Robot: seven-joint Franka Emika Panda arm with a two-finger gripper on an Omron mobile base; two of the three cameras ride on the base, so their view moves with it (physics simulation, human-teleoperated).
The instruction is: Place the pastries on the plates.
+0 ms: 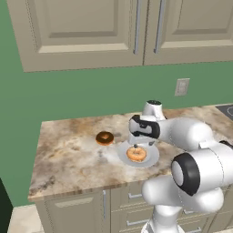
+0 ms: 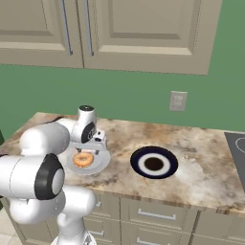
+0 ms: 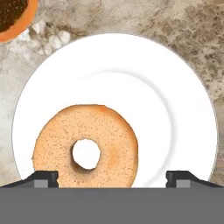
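While the arm hangs over the marble worktop (image 1: 68, 154), half the job looks settled and half waits.

Orange donut: the light orange-glazed donut (image 3: 85, 146) lies flat on the white plate (image 3: 175, 109), off centre toward the plate's 7 o'clock edge in the hand view, apparently where it was let down rather than nudged to the middle.

White plate: it sits near the front edge of the worktop, directly beneath the hand, carrying that one donut and nothing else.

Gripper: the gripper (image 3: 112, 178) hovers just above the plate with its two dark tips spread wide. The donut lies mostly between them, overlapped by the left tip, and nothing is pinched. Spread and empty, it reads as a hand that has finished with this pastry.

Chocolate donut: the dark-iced donut (image 1: 104, 138) rests on bare worktop at about 10 o'clock from the white plate, close to its rim but apart from it. It is on no plate, so I judge it the next thing to fetch.

Navy plate: the dark blue plate with a pale ring (image 2: 154, 162) lies at 3 o'clock from the white plate, well apart and bare, evidently kept for the second pastry.

Next move, as I judge it: lift clear, swing over the chocolate donut, close on its ring, and carry it past the white plate to the navy one.

Risk: a low swing could clip the orange donut.
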